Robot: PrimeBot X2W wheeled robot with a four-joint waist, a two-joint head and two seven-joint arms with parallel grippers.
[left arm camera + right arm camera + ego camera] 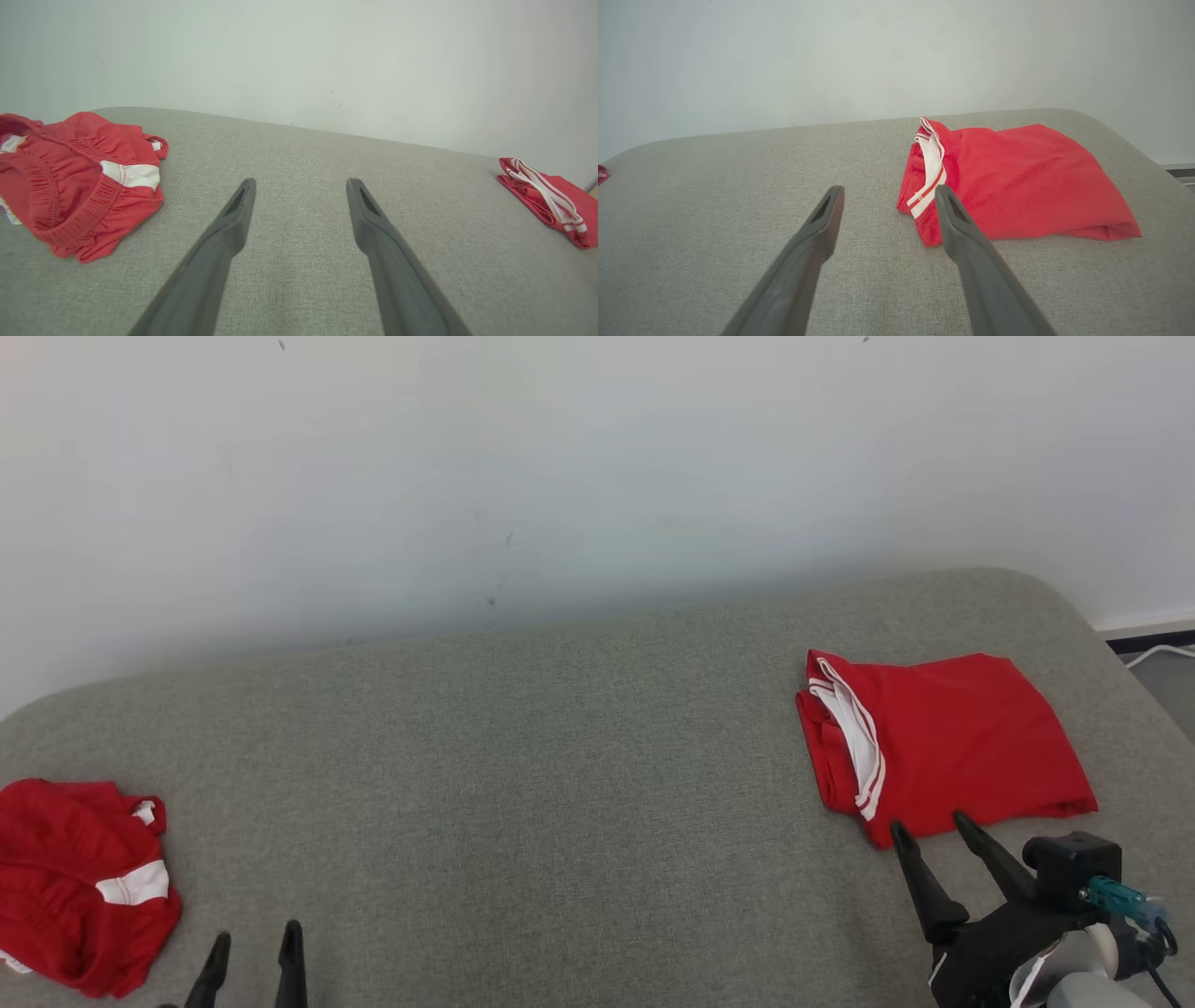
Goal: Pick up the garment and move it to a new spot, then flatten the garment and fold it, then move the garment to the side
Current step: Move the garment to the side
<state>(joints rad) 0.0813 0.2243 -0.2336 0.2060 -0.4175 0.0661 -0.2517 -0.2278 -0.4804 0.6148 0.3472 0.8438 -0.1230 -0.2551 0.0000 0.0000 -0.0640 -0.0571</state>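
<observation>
Toward 3 o'clock on the grey fabric-covered surface (523, 756), in the head view, lies a folded red garment (952, 737). It sits flat in a neat rectangle, with a white band striped in red showing along its 9 o'clock edge. At 6 o'clock from its near corner is the right gripper (929, 823), its two dark fingers spread wide with nothing between them. The fingertips point at the garment's near hem and sit just beside it. In the right wrist view one finger overlaps the cloth's near corner, but I cannot tell whether it touches.

Far across the surface, at about 8 o'clock in the head view, is a crumpled pair of red shorts (75, 887). It lies in a loose heap, with a gathered elastic waistband and white patches showing. The left gripper (259, 933) stands at 7 o'clock, near the shorts but apart from them. Its fingers are also wide apart and empty, over bare grey fabric.

A pale wall (560, 457) rises behind the surface at 12 o'clock. A white cable (1162, 653) lies on the floor at the far 3 o'clock edge.
</observation>
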